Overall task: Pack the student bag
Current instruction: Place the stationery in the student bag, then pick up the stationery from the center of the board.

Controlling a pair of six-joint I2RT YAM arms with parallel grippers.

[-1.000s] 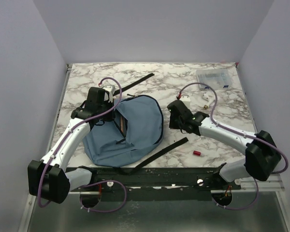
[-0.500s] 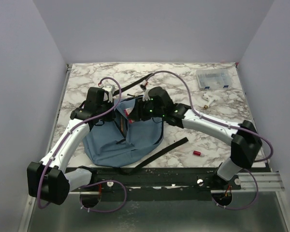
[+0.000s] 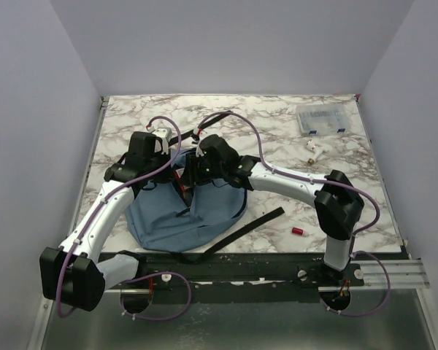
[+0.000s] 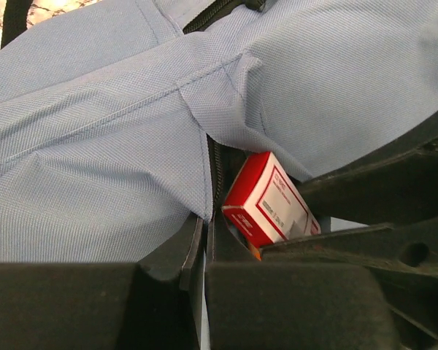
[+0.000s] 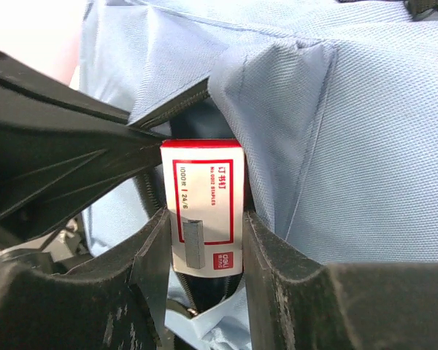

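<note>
Grips a small red-and-white cardboard staple box (image 5: 202,189) in the right claw (image 5: 204,227), fingers closed to box width. Holds that box at the dark zipper opening of the large slate-blue fabric student bag (image 3: 168,219). Pinches the bag's fabric edge beside the same opening with the left claw (image 4: 202,244), nearly closed. Places the bag directly under both claws, left of centre on the marbled tabletop (image 3: 277,138).
</note>
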